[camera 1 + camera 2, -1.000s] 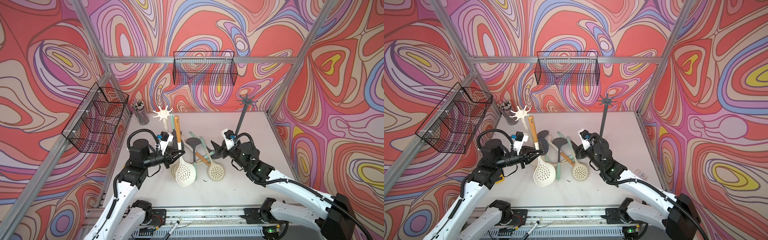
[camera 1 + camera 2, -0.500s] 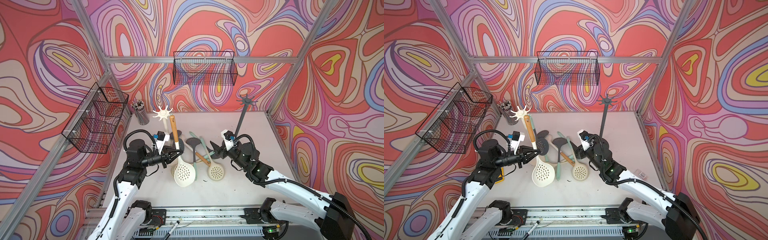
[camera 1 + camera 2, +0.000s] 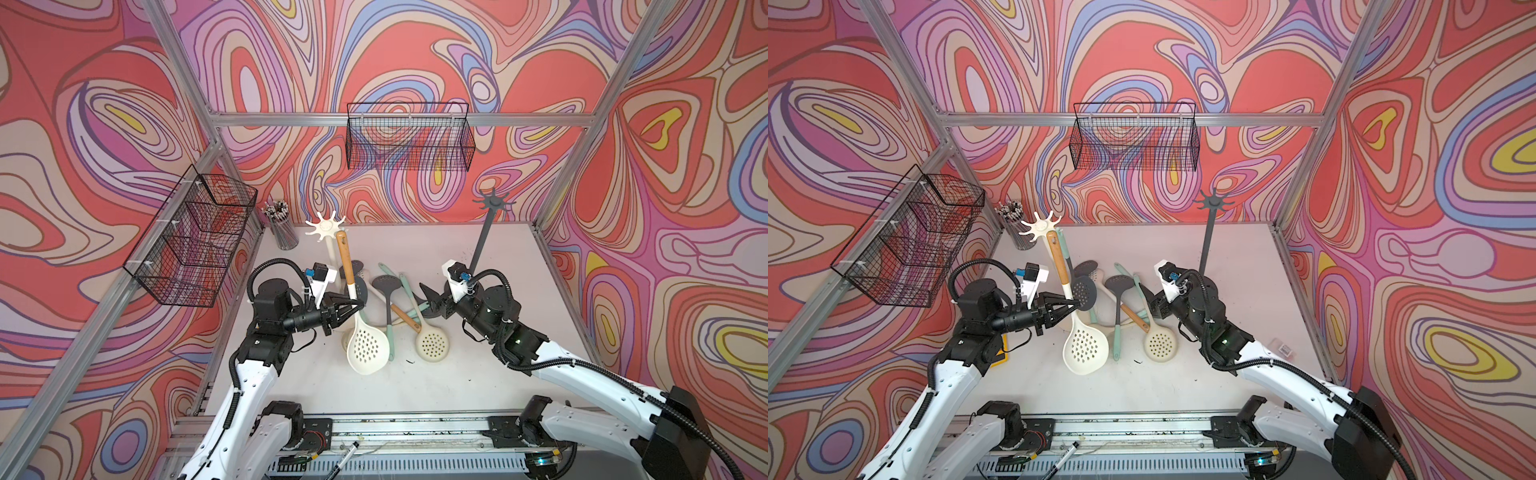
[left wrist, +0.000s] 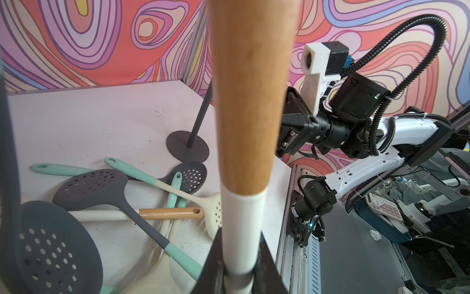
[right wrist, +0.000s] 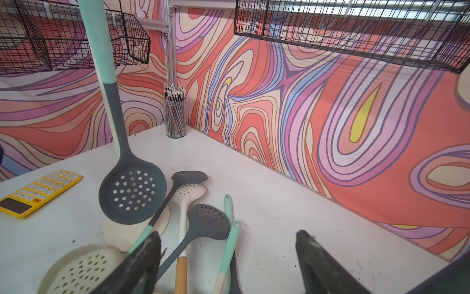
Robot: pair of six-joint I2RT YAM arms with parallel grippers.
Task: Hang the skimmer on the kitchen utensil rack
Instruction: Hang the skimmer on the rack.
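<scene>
- Gripping skimmer (image 3: 368,345) with left gripper (image 3: 355,306), jaws clamped on the cream neck just under the wooden handle (image 3: 344,259), likely leaving the hole end free for a hook
- Carrying it near upright, bowl hanging low over tabletop (image 3: 478,374), handle tip just beside head of white utensil rack (image 3: 325,226); hooked or not, cannot tell
- Hovering right gripper (image 3: 428,296) over spare skimmers (image 3: 432,344), jaws wide apart, holding nothing, probably standing by
</scene>
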